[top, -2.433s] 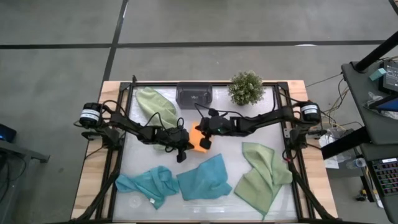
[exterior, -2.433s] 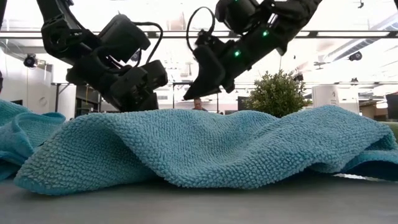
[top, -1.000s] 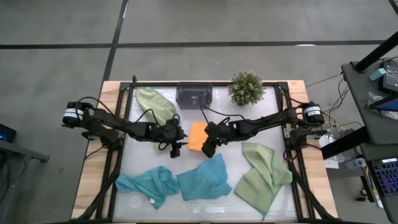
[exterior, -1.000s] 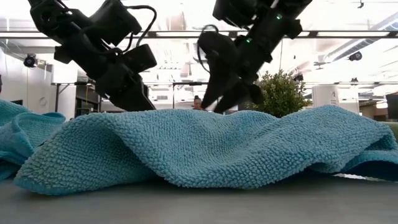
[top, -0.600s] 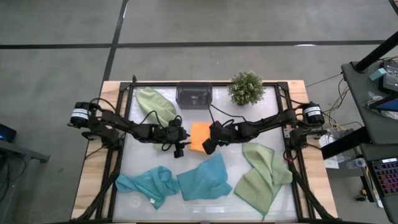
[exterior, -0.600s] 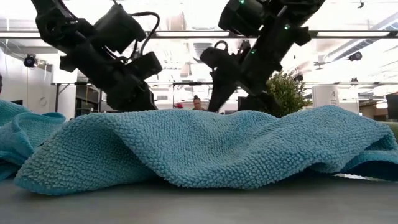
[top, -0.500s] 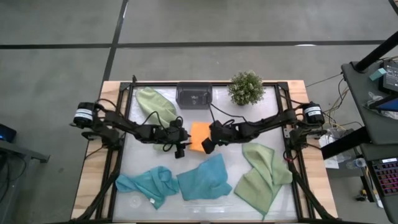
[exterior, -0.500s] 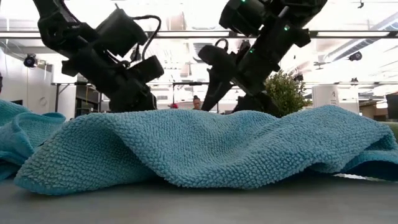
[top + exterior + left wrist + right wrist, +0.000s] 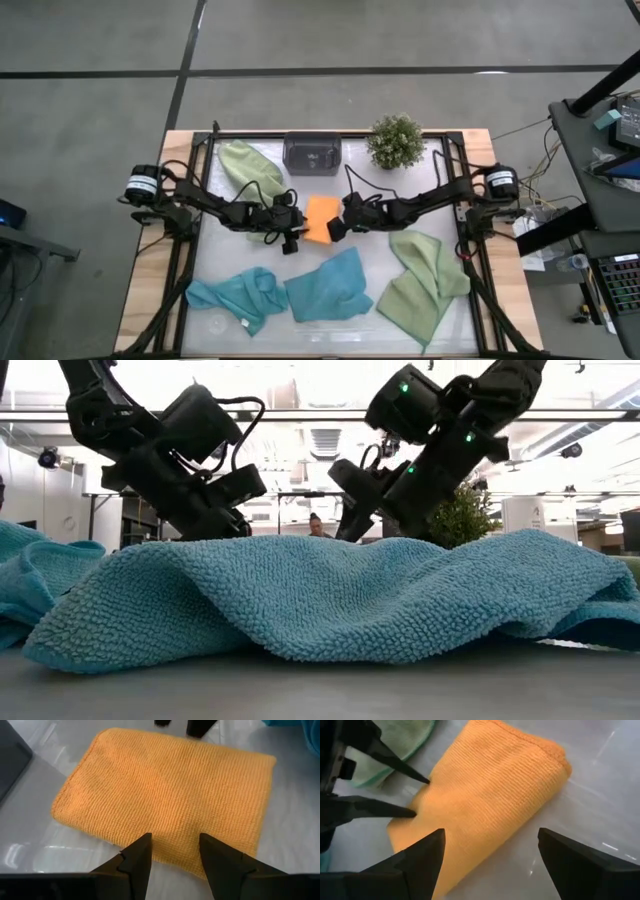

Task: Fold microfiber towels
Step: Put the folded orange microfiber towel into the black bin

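the right gripper (image 9: 337, 229) has its fingers wide open and is closing them at the edge of the orange towel (image 9: 318, 218). now the towel is lying flat as a folded rectangle in the middle of the table (image 9: 450, 320), between the two arms, just in front of the grey tray (image 9: 312, 154). the left gripper (image 9: 290, 241) is sitting at the towel's other edge with its fingers parted a bit, tips hanging right over the cloth, and it isn't gripping anything as far as i'm seeing. it hasn't budged over the last second.

so i'm reading this as the orange one being basically done, maybe needing a little pat down. the other four are still waiting: a green towel (image 9: 250, 168) crumpled near the back left, another green one (image 9: 420, 283) at front right, and two blue towels (image 9: 290, 288) bunched along the front edge. the little plant (image 9: 396, 141) is staying out of the way at the back.
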Action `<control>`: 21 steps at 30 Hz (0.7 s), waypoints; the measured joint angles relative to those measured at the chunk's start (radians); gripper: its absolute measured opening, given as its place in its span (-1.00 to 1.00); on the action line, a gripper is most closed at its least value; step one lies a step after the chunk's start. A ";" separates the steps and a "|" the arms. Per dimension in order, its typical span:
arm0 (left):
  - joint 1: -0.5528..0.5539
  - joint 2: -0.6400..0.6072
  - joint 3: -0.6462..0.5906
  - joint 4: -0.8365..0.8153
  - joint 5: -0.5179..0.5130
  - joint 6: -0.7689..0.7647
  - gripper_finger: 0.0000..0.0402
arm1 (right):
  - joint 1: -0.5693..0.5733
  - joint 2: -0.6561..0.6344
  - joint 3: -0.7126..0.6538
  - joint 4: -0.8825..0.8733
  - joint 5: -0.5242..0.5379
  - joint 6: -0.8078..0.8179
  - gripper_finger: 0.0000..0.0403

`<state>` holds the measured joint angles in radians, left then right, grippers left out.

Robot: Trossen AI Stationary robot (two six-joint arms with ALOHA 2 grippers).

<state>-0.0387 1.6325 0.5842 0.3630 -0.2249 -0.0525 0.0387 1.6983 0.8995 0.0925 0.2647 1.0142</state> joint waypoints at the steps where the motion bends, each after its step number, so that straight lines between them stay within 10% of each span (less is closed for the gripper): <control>1: 0.000 0.000 0.000 0.000 0.000 0.000 -0.25 | 0.000 0.017 -0.001 0.021 0.000 0.007 0.52; 21: 0.000 0.000 -0.005 -0.005 0.003 -0.003 -0.25 | -0.046 0.166 0.001 0.411 -0.092 -0.062 0.17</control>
<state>-0.0391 1.6325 0.5793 0.3580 -0.2214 -0.0556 -0.0074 1.8645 0.9005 0.5036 0.1723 0.9524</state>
